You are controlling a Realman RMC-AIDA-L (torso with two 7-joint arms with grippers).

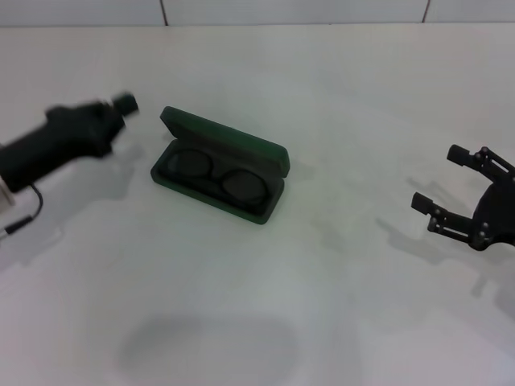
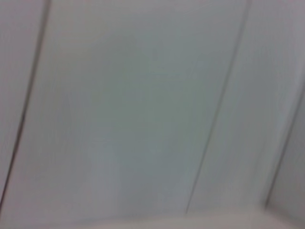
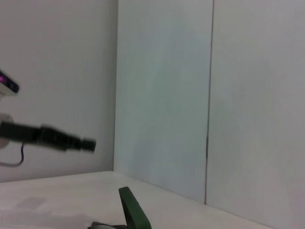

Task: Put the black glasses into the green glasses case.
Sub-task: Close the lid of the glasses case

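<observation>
The right gripper (image 1: 444,186) hovers low over the white table (image 1: 338,305) at the robot's right, fingers spread apart and holding nothing, well apart from the case. The green glasses case (image 1: 219,165) sits open near the table's middle, lid tipped up, with the black glasses (image 1: 216,177) lying folded inside its lower shell, both rounded lenses visible against the dark lining. The left gripper (image 1: 125,103) hangs raised near the case's left end; its fingers are nearly closed.
</observation>
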